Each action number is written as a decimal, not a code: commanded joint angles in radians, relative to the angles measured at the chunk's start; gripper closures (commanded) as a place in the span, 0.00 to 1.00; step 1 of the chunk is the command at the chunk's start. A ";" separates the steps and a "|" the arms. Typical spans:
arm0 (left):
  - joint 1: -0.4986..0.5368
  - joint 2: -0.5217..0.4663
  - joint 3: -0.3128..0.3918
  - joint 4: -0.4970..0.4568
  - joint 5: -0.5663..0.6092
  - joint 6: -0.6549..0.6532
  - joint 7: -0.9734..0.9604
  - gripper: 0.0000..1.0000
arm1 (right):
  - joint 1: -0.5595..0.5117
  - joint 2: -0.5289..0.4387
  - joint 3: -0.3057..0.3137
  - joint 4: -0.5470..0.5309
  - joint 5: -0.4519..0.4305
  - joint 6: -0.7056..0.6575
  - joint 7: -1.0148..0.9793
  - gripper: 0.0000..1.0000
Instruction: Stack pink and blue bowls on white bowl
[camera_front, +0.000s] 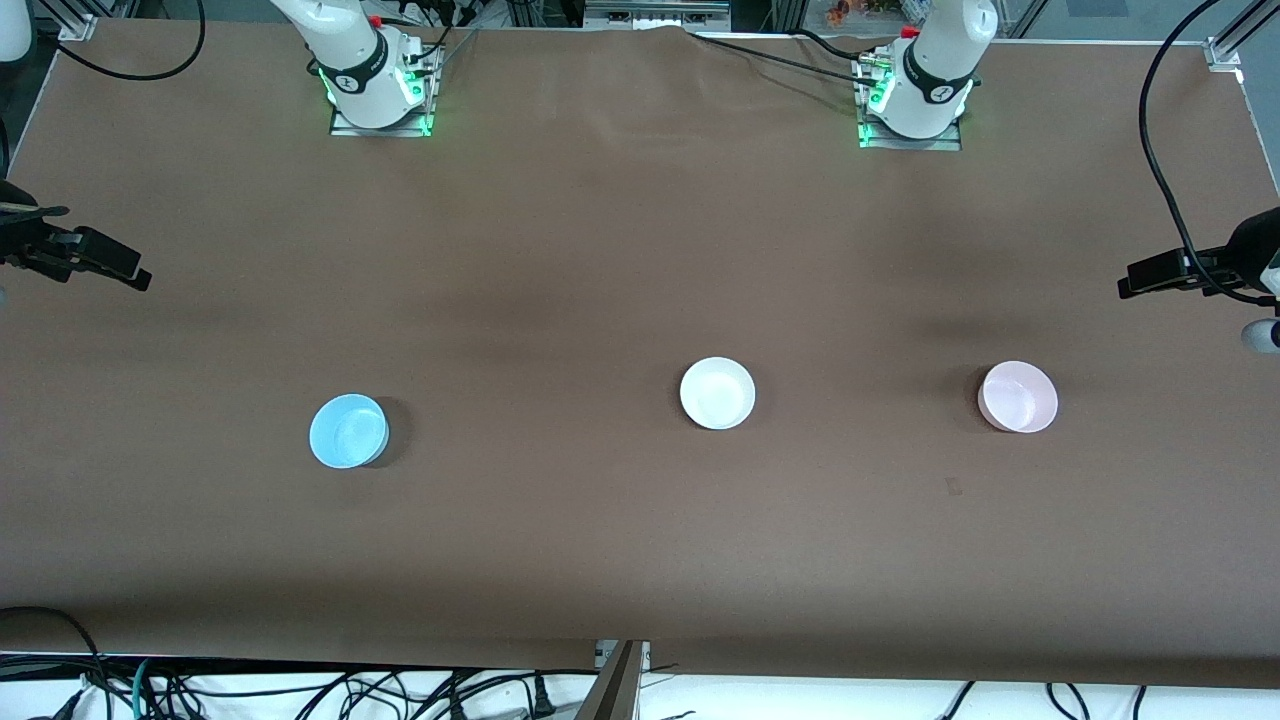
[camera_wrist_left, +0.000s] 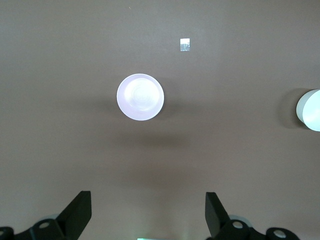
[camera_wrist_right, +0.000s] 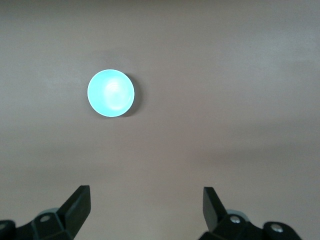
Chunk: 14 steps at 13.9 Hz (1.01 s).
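Three bowls sit apart in a row on the brown table. The white bowl is in the middle. The pale pink bowl is toward the left arm's end and the sky blue bowl toward the right arm's end. My left gripper is open and empty, high over the table, with the pink bowl and the white bowl's edge in its view. My right gripper is open and empty, high over the table, with the blue bowl in its view. Both hands show at the front view's edges, the left and the right.
A small mark lies on the table nearer the front camera than the pink bowl; it also shows in the left wrist view. Cables hang along the table's front edge.
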 joint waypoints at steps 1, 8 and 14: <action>-0.002 0.007 0.001 0.016 0.017 0.000 -0.001 0.00 | 0.001 0.014 0.002 0.026 0.012 -0.022 -0.005 0.01; 0.031 0.019 0.005 0.014 -0.020 -0.002 0.002 0.00 | 0.001 0.014 0.000 0.026 0.012 -0.020 -0.008 0.01; 0.109 0.071 0.005 0.014 -0.020 0.001 0.028 0.00 | -0.001 0.014 0.000 0.026 0.012 -0.022 -0.009 0.01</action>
